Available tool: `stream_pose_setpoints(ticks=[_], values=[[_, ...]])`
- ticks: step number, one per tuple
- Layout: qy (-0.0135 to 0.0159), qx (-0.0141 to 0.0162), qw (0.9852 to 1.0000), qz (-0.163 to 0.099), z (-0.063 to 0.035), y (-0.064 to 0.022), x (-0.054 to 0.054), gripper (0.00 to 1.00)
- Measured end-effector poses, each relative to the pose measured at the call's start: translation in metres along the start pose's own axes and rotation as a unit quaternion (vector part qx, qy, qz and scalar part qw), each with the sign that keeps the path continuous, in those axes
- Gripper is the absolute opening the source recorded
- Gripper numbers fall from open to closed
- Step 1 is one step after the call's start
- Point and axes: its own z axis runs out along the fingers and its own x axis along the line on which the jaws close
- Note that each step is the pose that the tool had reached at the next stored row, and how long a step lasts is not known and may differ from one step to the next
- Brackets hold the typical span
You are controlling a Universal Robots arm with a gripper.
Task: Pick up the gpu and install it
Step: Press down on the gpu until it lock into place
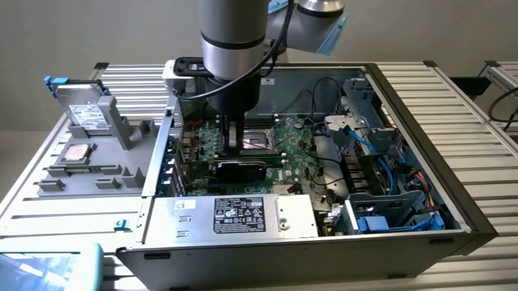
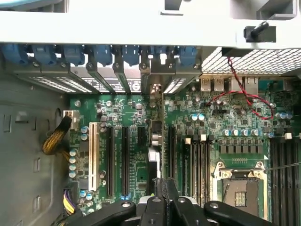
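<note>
Gripper [image 1: 233, 145] is down inside the open PC case [image 1: 453, 200], clenched on the gpu [image 1: 242, 165]. The card stands on edge over the motherboard [image 2: 235, 117], just beside the CPU socket [image 2: 240, 188]. Its silver bracket [image 2: 157, 80] sits among the blue slot latches [image 2: 127, 54] at the case's rear wall.

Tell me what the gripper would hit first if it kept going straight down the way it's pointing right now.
Most likely nothing new: the gripper points down into the open computer case and grips the gpu, standing on edge over the motherboard. The card's lower edge would meet the board's slot area first, though depth is unclear.
</note>
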Motion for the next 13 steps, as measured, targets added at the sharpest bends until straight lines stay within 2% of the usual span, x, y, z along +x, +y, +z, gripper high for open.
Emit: stream_pose_setpoints(ticks=[2, 13], values=[[0.0000, -0.0003, 1.0000, 0.000, -0.0058, 0.0006, -0.0003, 0.12], [0.0000, -0.0004, 1.0000, 0.000, -0.0059, 0.0007, -0.0003, 0.12]])
